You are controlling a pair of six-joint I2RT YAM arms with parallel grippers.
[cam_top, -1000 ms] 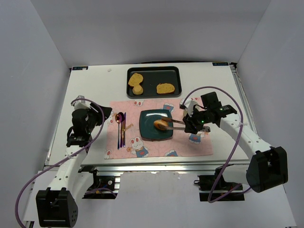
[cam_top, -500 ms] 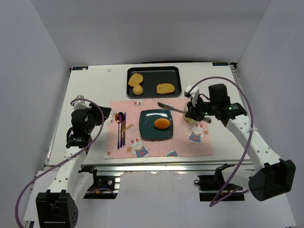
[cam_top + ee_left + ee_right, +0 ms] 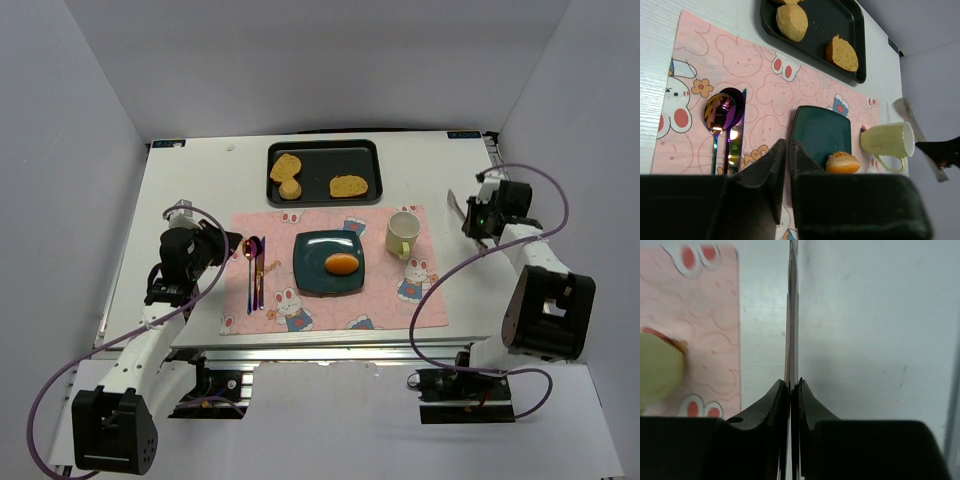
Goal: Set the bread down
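The bread (image 3: 342, 263), a small glossy orange-brown bun, lies alone in the middle of the dark teal plate (image 3: 312, 275); the left wrist view shows the bread (image 3: 842, 163) on the plate (image 3: 820, 130) too. My right gripper (image 3: 474, 216) is far right of it, over bare table, shut on thin metal tongs (image 3: 455, 205). In the right wrist view the gripper (image 3: 794, 382) pinches the tongs (image 3: 792, 300) edge-on. My left gripper (image 3: 226, 243) hovers at the placemat's left edge, its jaws (image 3: 789, 143) nearly together with nothing between them.
A pale yellow cup (image 3: 402, 233) stands right of the plate on the pink placemat (image 3: 330, 312). A spoon (image 3: 251, 250) and other cutlery lie left of the plate. The black tray (image 3: 320, 172) behind holds toast slices (image 3: 349, 186) and a pale round piece (image 3: 290, 189).
The right arm let the bread go on the plate, then swung back to the table's right side with the tongs. The left gripper's jaws narrowed and it shifted slightly toward the mat.
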